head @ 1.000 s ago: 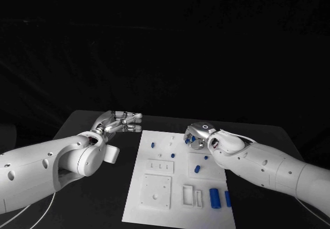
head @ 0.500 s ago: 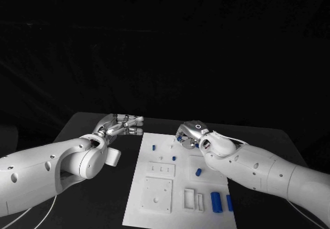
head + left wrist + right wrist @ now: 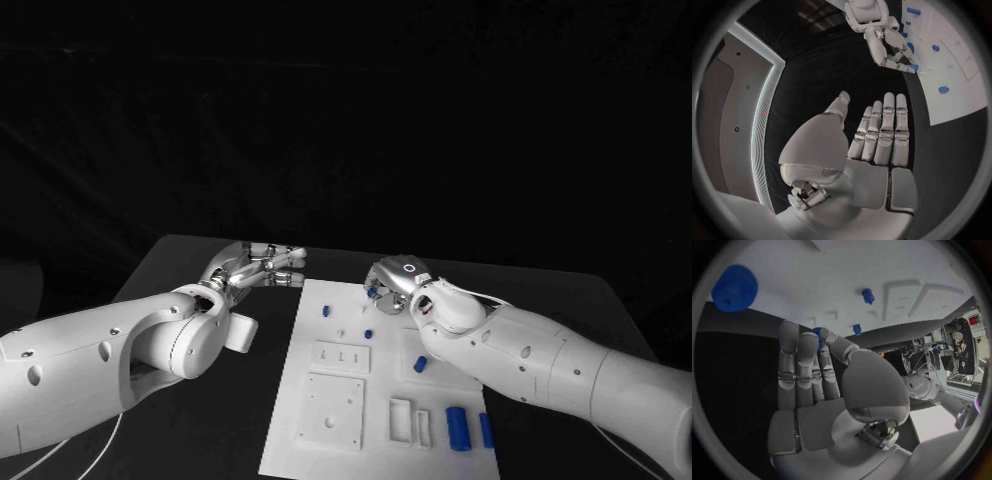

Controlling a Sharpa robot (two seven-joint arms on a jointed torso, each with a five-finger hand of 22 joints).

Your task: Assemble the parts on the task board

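Your right hand (image 3: 392, 282) pinches a small blue part (image 3: 818, 331) over the task board's (image 3: 335, 402) far end; lower it squarely. Your left hand (image 3: 260, 265) hangs open-fingered, empty, off the board's edge, above the tabletop (image 3: 173, 262).

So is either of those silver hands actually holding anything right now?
The left hand holds nothing; its fingers are stretched out flat. The right hand hovers at the task board's far end, a small blue part at its fingertips; it's pinched there.
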